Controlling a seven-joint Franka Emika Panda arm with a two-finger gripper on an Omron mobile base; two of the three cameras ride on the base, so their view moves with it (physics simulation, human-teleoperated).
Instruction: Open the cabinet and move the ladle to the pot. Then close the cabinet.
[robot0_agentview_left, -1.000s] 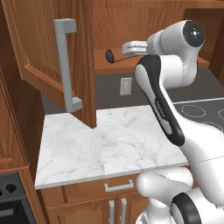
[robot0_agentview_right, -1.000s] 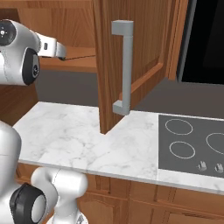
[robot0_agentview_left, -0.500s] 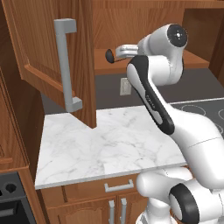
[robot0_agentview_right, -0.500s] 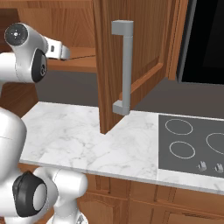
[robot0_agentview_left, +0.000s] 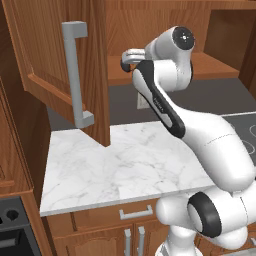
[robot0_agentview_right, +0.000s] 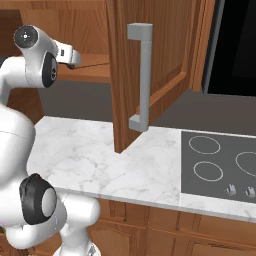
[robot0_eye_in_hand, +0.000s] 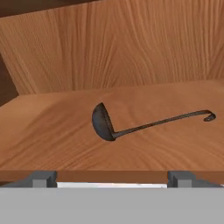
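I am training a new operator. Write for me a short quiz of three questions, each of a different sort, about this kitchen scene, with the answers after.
1. True or false: the ladle is already held in the claw.
2. Multiple choice: the ladle lies on
A. the marble counter
B. the shelf inside the cabinet
C. the stovetop
3. Fill the gap: the cabinet doors stand ____.

Key:
1. False. In the hand view the ladle lies alone on the wooden shelf, ahead of the two fingertips, which stand wide apart.
2. B.
3. Open. Both base views show a door swung out over the counter.
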